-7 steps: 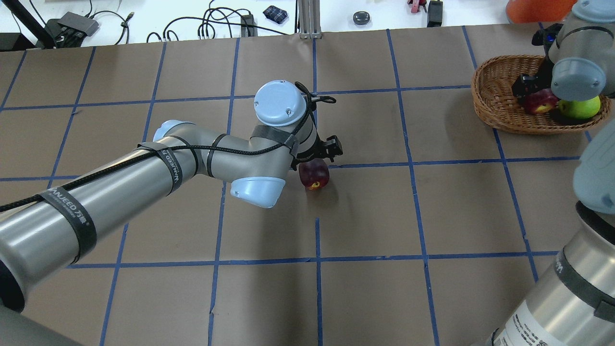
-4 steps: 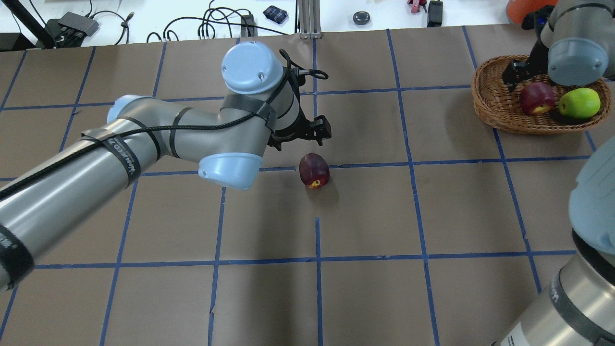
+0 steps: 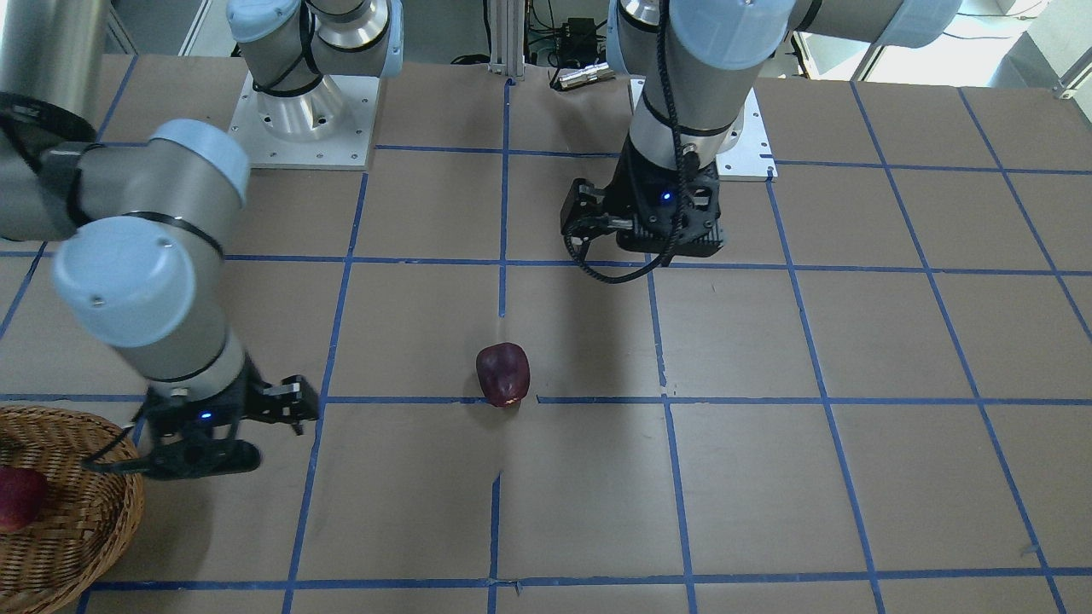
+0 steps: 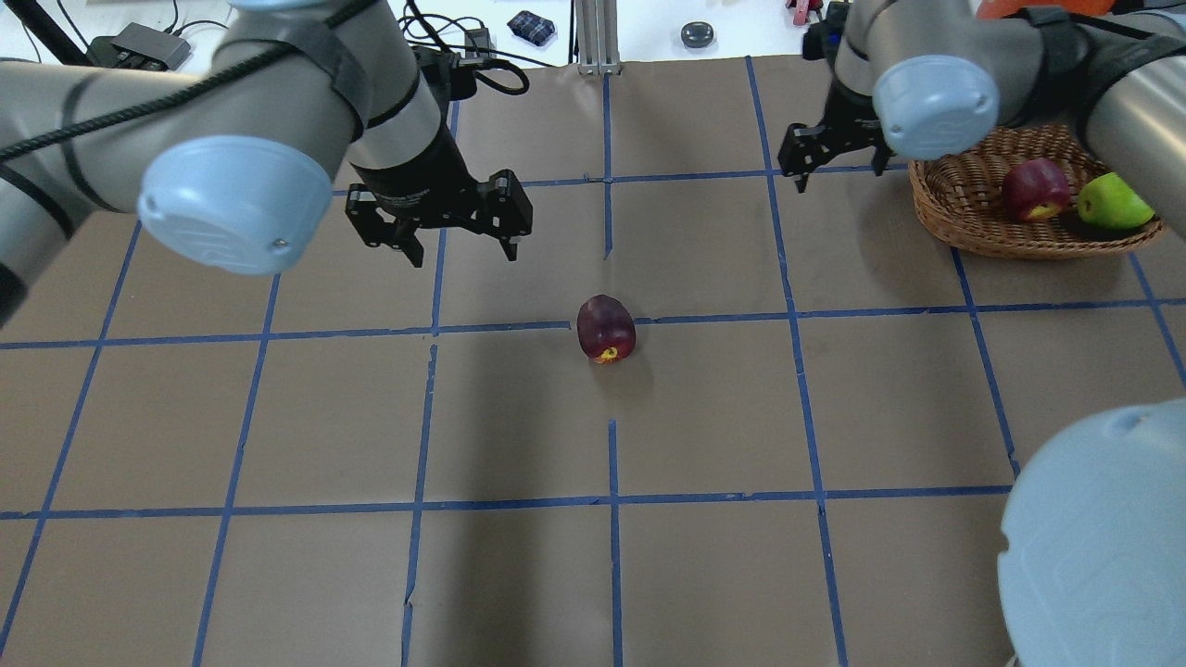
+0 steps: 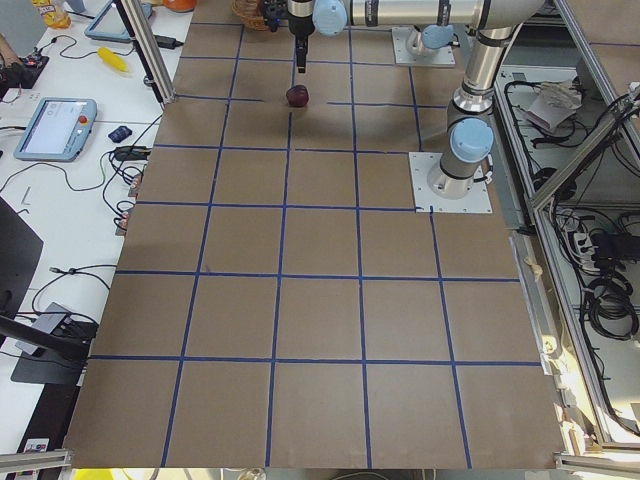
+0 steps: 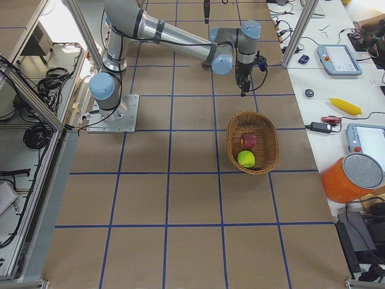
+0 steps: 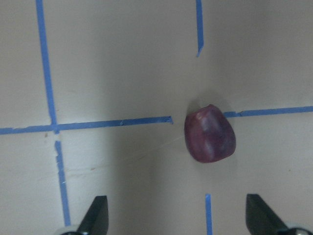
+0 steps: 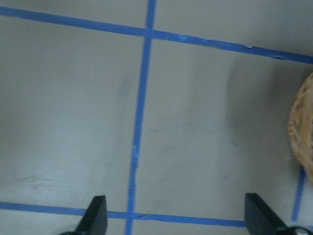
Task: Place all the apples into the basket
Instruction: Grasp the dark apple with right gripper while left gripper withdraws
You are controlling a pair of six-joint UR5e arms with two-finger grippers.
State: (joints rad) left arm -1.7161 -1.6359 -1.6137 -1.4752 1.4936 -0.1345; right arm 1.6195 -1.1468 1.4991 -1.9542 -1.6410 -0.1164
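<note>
Put all apples into basket, at the stage of fetching the last fruit. The basket (image 4: 964,232) already holds a red apple (image 4: 1028,188) and a green apple (image 4: 1112,201), lying side by side on its floor. A third, dark red apple (image 4: 606,328) lies on its side on the table (image 4: 704,417), well apart from the basket, toward the robot's left. The right gripper (image 4: 839,176) hangs just outside the basket's rim on the side facing that apple, jaws spread and holding nothing. The left gripper (image 4: 460,252) is farther from the basket than the loose apple, likewise spread and unloaded; its wrist view shows the fruit ahead of both fingers (image 7: 98,215), not between them. Judged from this layout, the step in hand is the grasp of the loose apple. To do it well, centre the spread jaws over the fruit before descending, since a tipped apple may roll if one finger touches first. Close across its widest part, carry it clear above the braided rim, and release low over bare wicker beside the two apples in the basket.
</note>
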